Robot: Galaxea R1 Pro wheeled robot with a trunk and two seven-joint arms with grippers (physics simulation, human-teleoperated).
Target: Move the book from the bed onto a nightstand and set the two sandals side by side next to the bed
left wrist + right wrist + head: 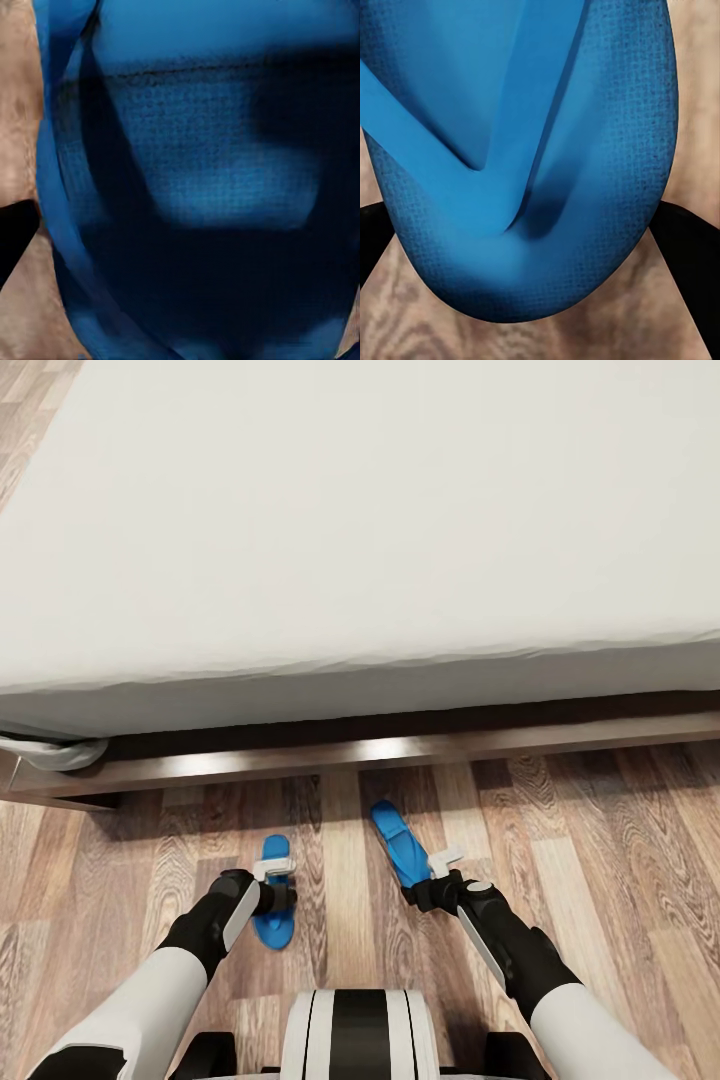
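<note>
Blue sandals: left sandal (274, 905) lies on the wood-plank floor (600, 840), right sandal is held just off it, near the bed (350, 540), apart, right one angled.
Left gripper (272, 872): over the left sandal; whether its fingers grip it I cannot tell.
Right gripper (445, 862): at the right sandal's near end, holding it.
Mattress: pale, bare.

Both arms reach forward and down, left claw (272, 872) and right claw (443, 863) low.
</note>
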